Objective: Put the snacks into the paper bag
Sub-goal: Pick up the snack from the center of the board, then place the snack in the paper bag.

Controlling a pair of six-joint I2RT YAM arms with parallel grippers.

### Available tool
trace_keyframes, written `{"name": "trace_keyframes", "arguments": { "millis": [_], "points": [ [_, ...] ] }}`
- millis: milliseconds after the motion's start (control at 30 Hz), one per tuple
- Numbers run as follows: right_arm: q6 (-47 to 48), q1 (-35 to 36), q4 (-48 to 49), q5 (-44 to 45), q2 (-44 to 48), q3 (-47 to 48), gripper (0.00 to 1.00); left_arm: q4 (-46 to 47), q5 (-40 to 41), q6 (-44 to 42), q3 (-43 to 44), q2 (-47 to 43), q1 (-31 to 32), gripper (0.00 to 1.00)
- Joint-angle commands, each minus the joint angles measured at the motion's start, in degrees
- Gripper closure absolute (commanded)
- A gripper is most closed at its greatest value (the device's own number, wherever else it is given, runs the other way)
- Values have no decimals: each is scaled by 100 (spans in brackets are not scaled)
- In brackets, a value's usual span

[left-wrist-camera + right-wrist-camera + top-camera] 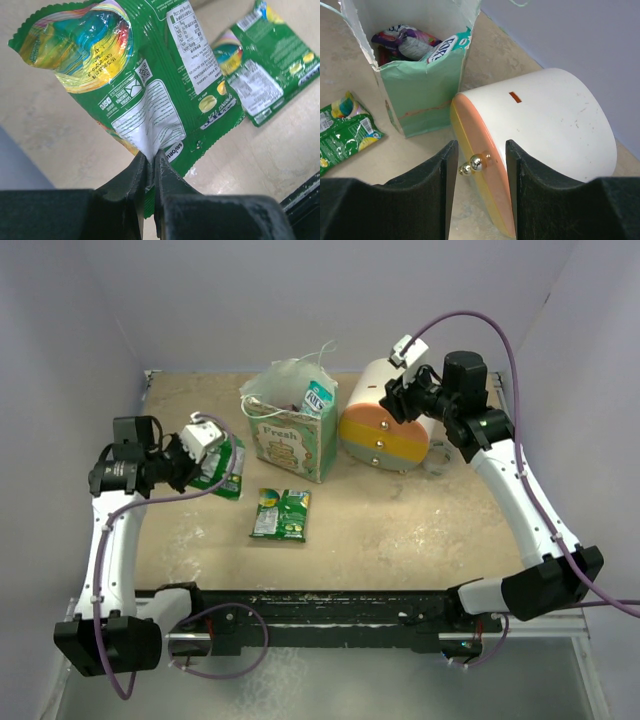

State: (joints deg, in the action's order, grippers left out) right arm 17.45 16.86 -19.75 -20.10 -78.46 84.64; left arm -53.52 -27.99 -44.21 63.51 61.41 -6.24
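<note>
Two snacks are not yet bagged. On your left, the left tool pinches a green packet by its edge; a second green packet lies on the desk before the paper bag. That bag, lettered "Fresh", already holds several, one teal packet reading "FOX'S". The right tool hangs spread over the drawer unit.

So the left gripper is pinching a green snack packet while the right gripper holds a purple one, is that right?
Not quite: the right gripper holds nothing; the right wrist view shows its jaws open above the drawer unit. The rest stands.
</note>
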Motion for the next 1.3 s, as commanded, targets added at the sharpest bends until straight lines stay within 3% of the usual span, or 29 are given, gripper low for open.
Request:
{"name": "trace_keyframes", "arguments": {
  "millis": [0, 433, 667, 833, 1033, 1267],
  "points": [
    [-85, -25, 265, -188, 199, 40, 54, -35, -57, 710, 998, -183, 20, 100],
    [-62, -25, 208, -275, 157, 123, 54, 1009, 246, 2401, 3264, 757, 105, 100],
    [-62, -34, 217, -275, 155, 113, 54, 2002, 861, 3021, 3920, 1461, 798, 100],
    [-44, -47, 208, -220, 211, 68, 54, 2286, 855, 3178, 4588, 2252, 1115, 100],
    [3, -106, 226, -188, 318, -8, 53, 3568, 252, 1836, 4144, 2457, 1597, 100],
    [-79, -339, 349, -337, 427, -132, 52, 3475, -72, -127, 4208, 2990, 2168, 100]
  ]
}}
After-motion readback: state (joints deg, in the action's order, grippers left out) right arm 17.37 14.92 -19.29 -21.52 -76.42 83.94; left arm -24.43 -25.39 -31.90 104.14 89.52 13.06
